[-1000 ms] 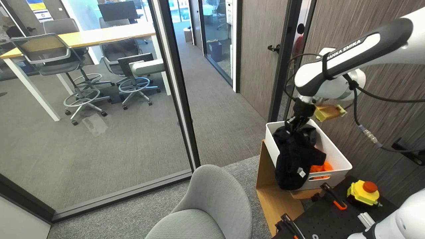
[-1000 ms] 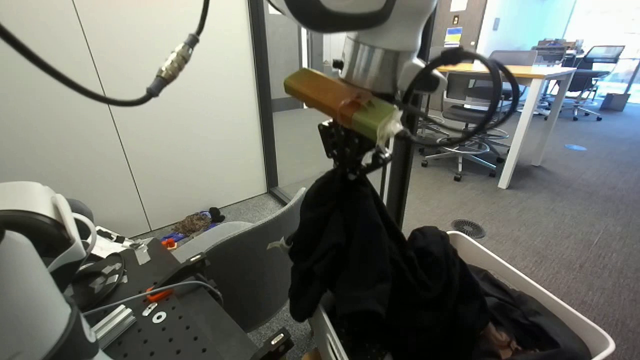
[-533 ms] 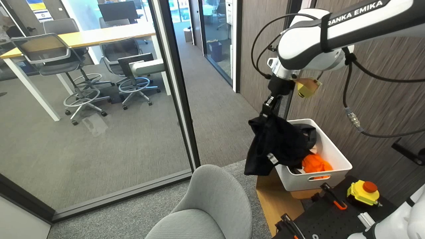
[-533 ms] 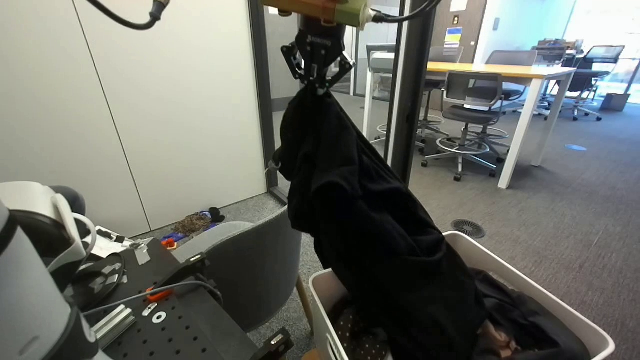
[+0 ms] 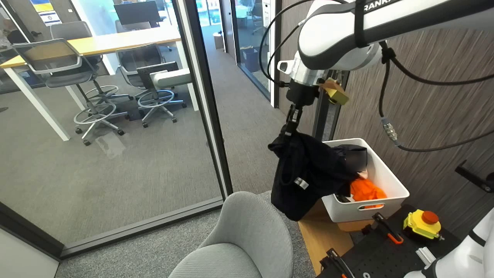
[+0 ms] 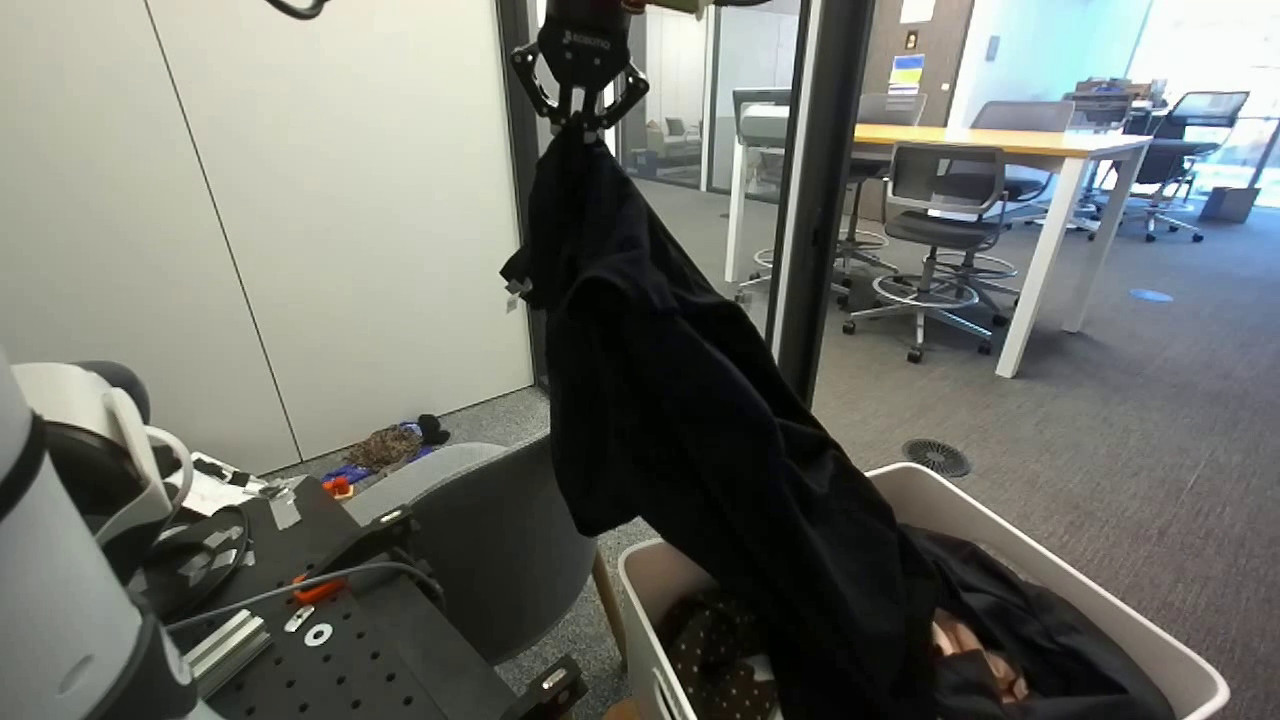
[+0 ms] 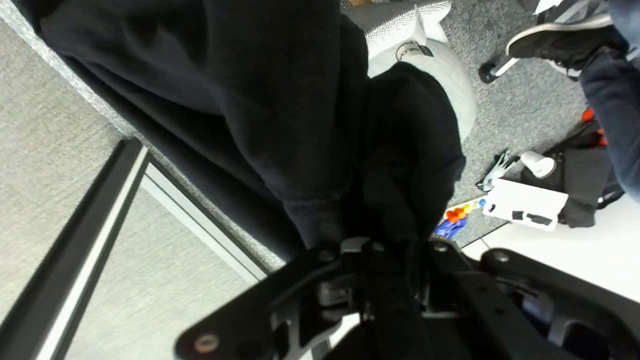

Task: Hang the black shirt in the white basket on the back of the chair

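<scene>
The black shirt [image 5: 308,170] hangs from my gripper [image 5: 290,129], which is shut on its upper end. In an exterior view the shirt [image 6: 690,420] stretches down at a slant into the white basket [image 6: 1190,665], where its lower part still lies. The basket's wall [image 5: 343,211] also shows in an exterior view. The grey chair [image 5: 256,224] stands beside the basket; its backrest [image 6: 500,565] is partly behind the shirt. My gripper [image 6: 577,128] is above backrest height. In the wrist view the shirt [image 7: 280,100] fills the middle and partly covers the chair [image 7: 447,75]; the fingertips [image 7: 382,245] pinch the cloth.
An orange cloth [image 5: 366,190] and a dotted cloth [image 6: 715,650] lie in the basket. A black perforated board [image 6: 370,640] with clamps and a yellow emergency stop [image 5: 420,224] are near the robot base. A glass partition's post [image 5: 208,116] stands beyond the chair. A person's leg [image 7: 607,95] shows.
My gripper has risen out of the basket area and moved toward the chair, carrying the shirt's upper end. The shirt has stretched out, uncovering the orange and dotted cloths. The chair has not moved.
</scene>
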Controlling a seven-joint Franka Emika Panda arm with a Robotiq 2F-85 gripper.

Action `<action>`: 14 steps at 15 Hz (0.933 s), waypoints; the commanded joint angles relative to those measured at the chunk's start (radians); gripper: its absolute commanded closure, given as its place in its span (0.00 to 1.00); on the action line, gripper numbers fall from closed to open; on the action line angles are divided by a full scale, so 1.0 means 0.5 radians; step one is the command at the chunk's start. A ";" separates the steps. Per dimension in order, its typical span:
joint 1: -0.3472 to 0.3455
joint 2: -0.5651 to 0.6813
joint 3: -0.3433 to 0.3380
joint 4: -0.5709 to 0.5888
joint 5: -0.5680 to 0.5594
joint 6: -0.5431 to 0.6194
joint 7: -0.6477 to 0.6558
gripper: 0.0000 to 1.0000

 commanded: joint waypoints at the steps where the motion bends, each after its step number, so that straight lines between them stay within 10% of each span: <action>1: 0.052 0.149 0.070 0.291 0.065 -0.179 -0.177 0.93; 14: 0.077 0.701 0.449 1.103 0.041 -0.533 -0.248 0.92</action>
